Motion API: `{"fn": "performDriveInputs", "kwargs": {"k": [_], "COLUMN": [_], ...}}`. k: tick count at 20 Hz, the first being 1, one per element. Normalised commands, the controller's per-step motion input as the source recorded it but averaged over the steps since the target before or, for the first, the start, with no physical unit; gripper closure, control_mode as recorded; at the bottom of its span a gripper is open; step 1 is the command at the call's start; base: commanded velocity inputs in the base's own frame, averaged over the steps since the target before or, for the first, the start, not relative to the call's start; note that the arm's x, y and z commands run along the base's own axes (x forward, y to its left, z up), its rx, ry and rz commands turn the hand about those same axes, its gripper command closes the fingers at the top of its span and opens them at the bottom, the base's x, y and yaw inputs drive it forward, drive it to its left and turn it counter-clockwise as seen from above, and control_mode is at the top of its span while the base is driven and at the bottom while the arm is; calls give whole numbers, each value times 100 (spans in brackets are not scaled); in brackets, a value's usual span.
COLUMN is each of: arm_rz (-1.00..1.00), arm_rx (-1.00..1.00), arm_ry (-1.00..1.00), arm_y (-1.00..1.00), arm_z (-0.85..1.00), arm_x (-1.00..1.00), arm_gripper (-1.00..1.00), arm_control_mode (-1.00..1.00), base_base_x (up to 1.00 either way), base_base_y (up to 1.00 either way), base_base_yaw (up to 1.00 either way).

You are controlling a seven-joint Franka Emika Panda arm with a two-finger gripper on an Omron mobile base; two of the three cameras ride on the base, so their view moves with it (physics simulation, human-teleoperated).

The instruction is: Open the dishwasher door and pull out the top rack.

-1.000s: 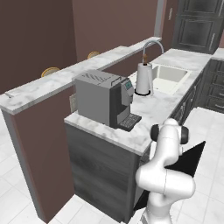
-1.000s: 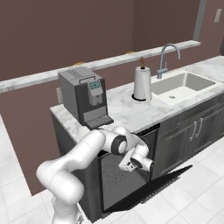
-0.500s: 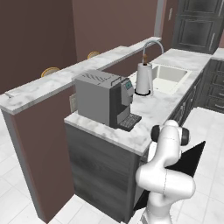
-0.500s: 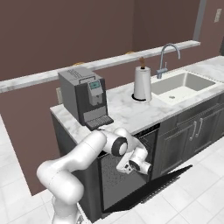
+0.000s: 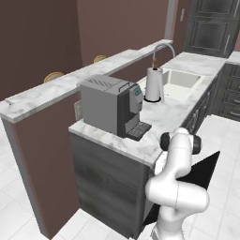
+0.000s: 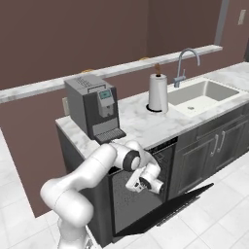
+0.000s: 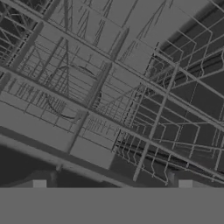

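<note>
The dishwasher door is a flat near-black panel, swung down almost level in front of the open cavity; its tip juts out past my arm in the left base view. My gripper hangs in front of the dark opening, above the door, open with nothing between its fingers. In the hand view the gripper faces grey wire rack grids close up, its fingertips far apart. I cannot tell from it which grid is the top rack. A strip of wire rack shows just under the counter edge.
A coffee machine and a paper towel roll stand on the marble counter above the dishwasher. A sink with a faucet lies to the right, over dark cabinets. White tiled floor surrounds the door.
The jaws have spread a little wider. The hand has shifted slightly in front of the open dishwasher; the door has stayed down.
</note>
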Motion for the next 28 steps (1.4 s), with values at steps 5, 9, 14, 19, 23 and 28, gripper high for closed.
{"fn": "performDriveInputs", "kwargs": {"k": [5,9,14,19,23,28], "arm_rz": [0,0,0,0,0,0], "arm_rx": [-16,-32,-55,-59,-45,-46], "arm_ry": [-2,-9,-15,-7,0,0], "arm_y": [50,45,22,-3,-47,-55], "arm_z": [-67,-95,-100,-100,-64,-58], "arm_x": [57,44,7,-2,-34,-55], "arm_gripper": [-100,-100,-100,-100,-100,-100], "arm_control_mode": [-100,-100,-100,-100,-100,-100], "base_base_x": [0,0,0,0,0,0], "base_base_y": [0,0,0,0,0,0], "base_base_yaw": [0,0,0,0,0,0]}}
